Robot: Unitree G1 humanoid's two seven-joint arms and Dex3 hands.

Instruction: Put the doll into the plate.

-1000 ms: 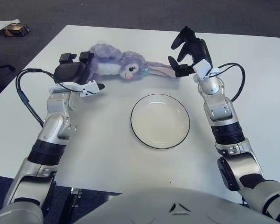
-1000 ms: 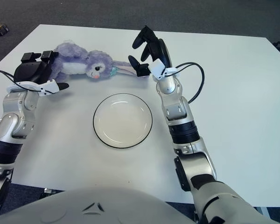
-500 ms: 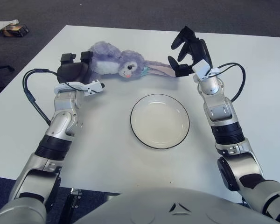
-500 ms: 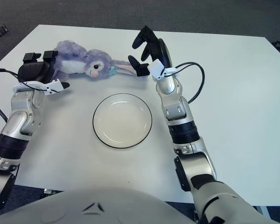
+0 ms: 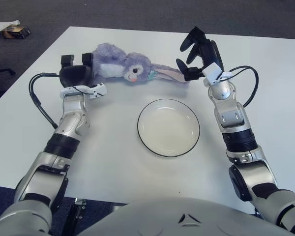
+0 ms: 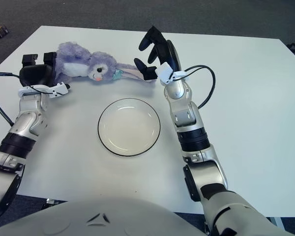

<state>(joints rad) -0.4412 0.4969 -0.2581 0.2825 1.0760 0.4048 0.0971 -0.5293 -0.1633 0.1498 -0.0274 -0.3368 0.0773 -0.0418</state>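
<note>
A purple plush rabbit doll [image 5: 123,66] lies on its side at the back of the white table [image 5: 108,142], head toward the right and long ears [image 5: 169,74] stretched rightward. My left hand [image 5: 78,74] is against the doll's rear end at the left, fingers up and thumb out, not closed around it. My right hand [image 5: 189,58] hovers over the ear tips with fingers curled; its thumb is close to them. The white plate [image 5: 168,129] with a dark rim sits bare in the middle, nearer to me than the doll.
Black cables loop off both wrists [image 5: 37,96] [image 5: 251,83]. The table's back edge runs just behind the doll, with dark carpet beyond. A small box and paper [image 5: 10,30] lie on the floor at the far left.
My left hand has moved up against the doll's rear and its forearm has swung inward. The doll has shifted slightly left. The right hand has barely moved.
</note>
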